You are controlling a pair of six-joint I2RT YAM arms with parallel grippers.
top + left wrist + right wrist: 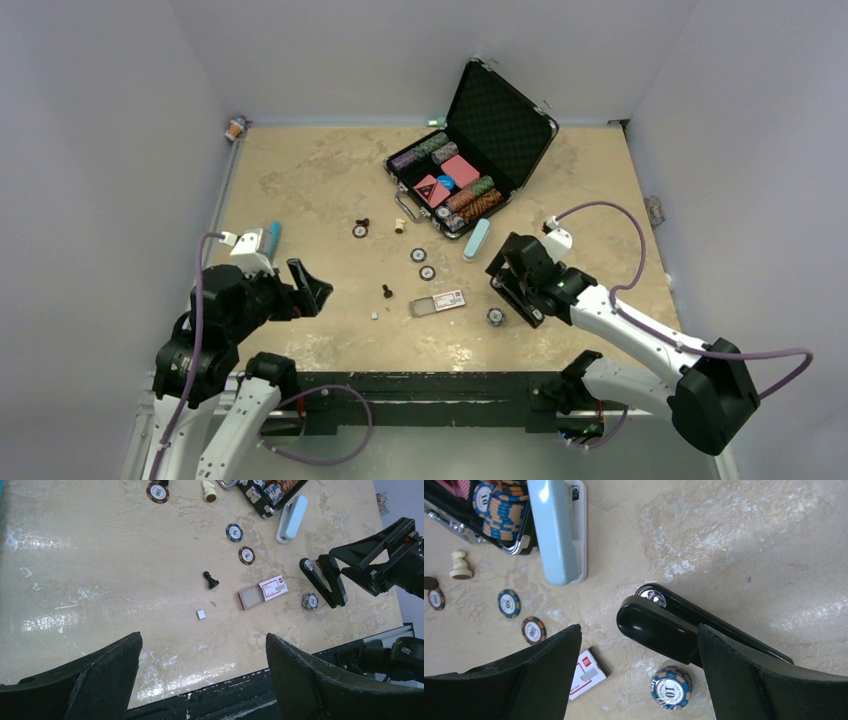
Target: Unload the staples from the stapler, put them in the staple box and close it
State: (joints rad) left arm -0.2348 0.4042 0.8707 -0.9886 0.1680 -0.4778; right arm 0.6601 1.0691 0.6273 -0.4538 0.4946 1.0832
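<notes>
Closing in on: the stapler (659, 622), for a first hold; by my judgement no staple has been taken out of it yet.
Left fingers (90, 680): wide apart, holding nothing, above the left part of the worktop (100, 555).
Staples (201, 614): a tiny silvery piece that seems to be a strip of them lies alone near the worktop's near edge. I cannot tell whether more are inside the stapler.
Box (265, 590): small, red and white, half slid open, between the silvery piece and the stapler.
Chip (671, 687): just beside the stapler, on its near side.
Stapler, place: flat on the worktop at the right. Its rounded end is between the right fingers, and its length runs under one of them.
Right fingers (764, 680): wide, one beyond the stapler's rounded end and the other over its body, not gripping it. Whether one touches it I cannot tell.
Doing it well: turn the wrist until the fingers stand square to the long body, then close on the narrow sides near the middle and not on the tip. Go slowly so the chip is not pushed. The left arm could hold the base while the top is opened.
Teal case (555, 530): farther away, apart from the stapler; not the target.
Poker case (500, 120): farthest, with its lid open.
</notes>
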